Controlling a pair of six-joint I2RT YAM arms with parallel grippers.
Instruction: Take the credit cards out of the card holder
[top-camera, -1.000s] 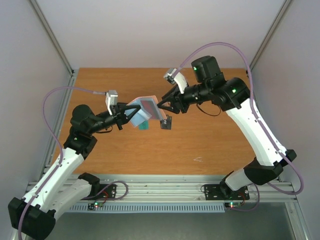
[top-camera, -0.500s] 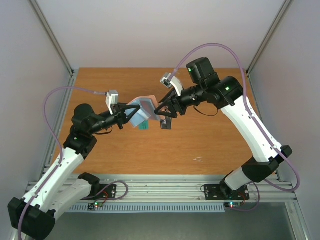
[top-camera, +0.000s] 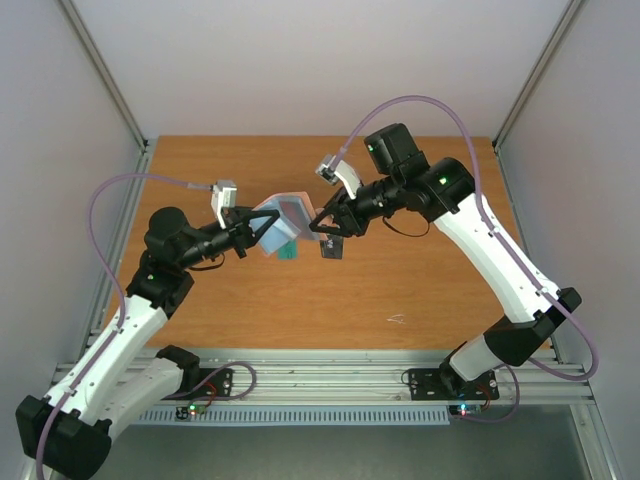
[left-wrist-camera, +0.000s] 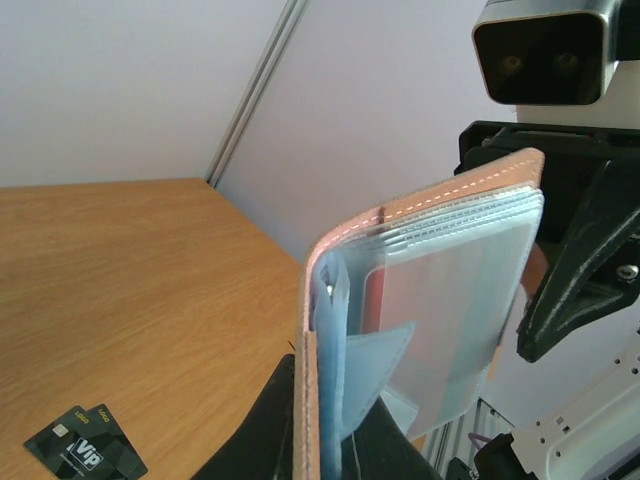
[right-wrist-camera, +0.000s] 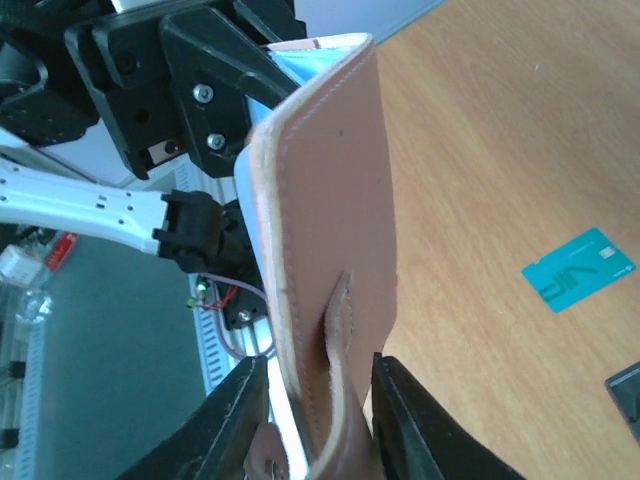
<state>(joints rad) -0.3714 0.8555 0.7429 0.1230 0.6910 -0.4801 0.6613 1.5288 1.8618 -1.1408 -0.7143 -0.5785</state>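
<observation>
Above an orange-brown wooden tabletop (top-camera: 420, 290), boxed in by pale grey walls (top-camera: 300, 60) and aluminium frame posts (top-camera: 105, 70), the dusty-pink folding card holder (left-wrist-camera: 440, 250) is held open in mid-air. The left gripper (top-camera: 262, 232) pinches its left edge. The right gripper (right-wrist-camera: 318, 425) straddles the pink cover, but I cannot tell whether it presses. A teal-green card (right-wrist-camera: 578, 270) and two overlapping dark cards (left-wrist-camera: 85, 448) lie on the wood below.
</observation>
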